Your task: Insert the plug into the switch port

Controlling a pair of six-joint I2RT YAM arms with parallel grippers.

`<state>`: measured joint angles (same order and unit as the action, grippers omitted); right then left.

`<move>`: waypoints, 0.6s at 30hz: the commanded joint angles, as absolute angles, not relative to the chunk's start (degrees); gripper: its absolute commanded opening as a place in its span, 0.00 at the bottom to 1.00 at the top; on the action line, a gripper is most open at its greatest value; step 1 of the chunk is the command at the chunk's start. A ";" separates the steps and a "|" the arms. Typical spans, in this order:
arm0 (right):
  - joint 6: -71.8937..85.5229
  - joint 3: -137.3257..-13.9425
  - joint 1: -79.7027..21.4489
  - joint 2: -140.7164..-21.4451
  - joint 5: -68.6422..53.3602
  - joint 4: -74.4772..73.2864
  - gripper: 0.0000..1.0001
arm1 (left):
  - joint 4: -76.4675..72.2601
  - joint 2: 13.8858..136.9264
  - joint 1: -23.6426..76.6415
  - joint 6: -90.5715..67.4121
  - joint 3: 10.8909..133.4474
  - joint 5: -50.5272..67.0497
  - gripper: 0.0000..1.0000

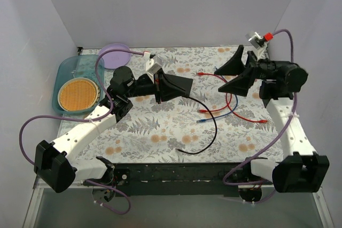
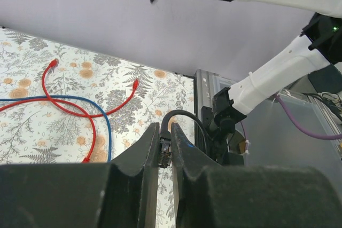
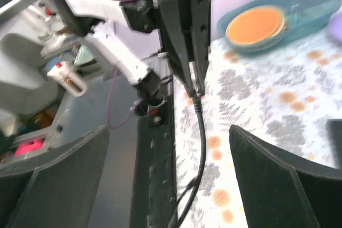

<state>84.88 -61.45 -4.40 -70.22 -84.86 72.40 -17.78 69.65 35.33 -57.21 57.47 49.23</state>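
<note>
My left fingers (image 2: 140, 156) clamp the plug (image 2: 165, 151) of the black cable (image 1: 207, 127); my right fingers (image 3: 270, 166) stand wide apart, empty. I judge this the carrying step: next, line the plug up with the switch port, unseen here.

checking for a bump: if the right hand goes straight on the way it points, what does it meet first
Most likely the left hand, shut on the black cable straight ahead, though depth is hard to judge.
</note>
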 commanded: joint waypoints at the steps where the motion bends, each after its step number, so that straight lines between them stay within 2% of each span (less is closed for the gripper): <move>1: 22.75 -76.10 -2.11 -62.32 -73.52 16.33 0.98 | -17.58 68.12 35.16 -56.60 57.92 48.08 0.00; 2: 12.41 -82.20 -4.63 -62.66 -61.90 -11.76 0.98 | -17.58 68.20 35.16 -56.51 57.92 48.08 0.00; 3: 9.17 -84.53 -5.35 -63.71 -60.14 -13.78 0.99 | -17.67 68.20 35.16 -56.69 57.83 48.08 0.00; 6: 9.14 -87.18 -5.54 -63.02 -53.98 -15.99 0.99 | -18.46 68.03 35.16 -57.13 57.57 47.55 0.00; 10: 8.70 -85.96 -5.62 -58.37 -39.85 -16.00 0.98 | -17.23 67.94 35.16 -57.57 58.27 46.41 0.00; 14: 8.09 -83.41 -5.71 -54.76 -27.54 -16.69 0.98 | -16.17 67.24 35.16 -59.93 59.41 39.32 0.00; 18: 7.21 -80.69 -6.59 -52.30 -22.33 -16.88 0.98 | -14.07 67.15 35.16 -62.84 61.43 33.07 0.00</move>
<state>10.50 -82.78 -5.78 -54.30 -33.65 -14.70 -16.34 69.52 35.33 -59.46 57.54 41.89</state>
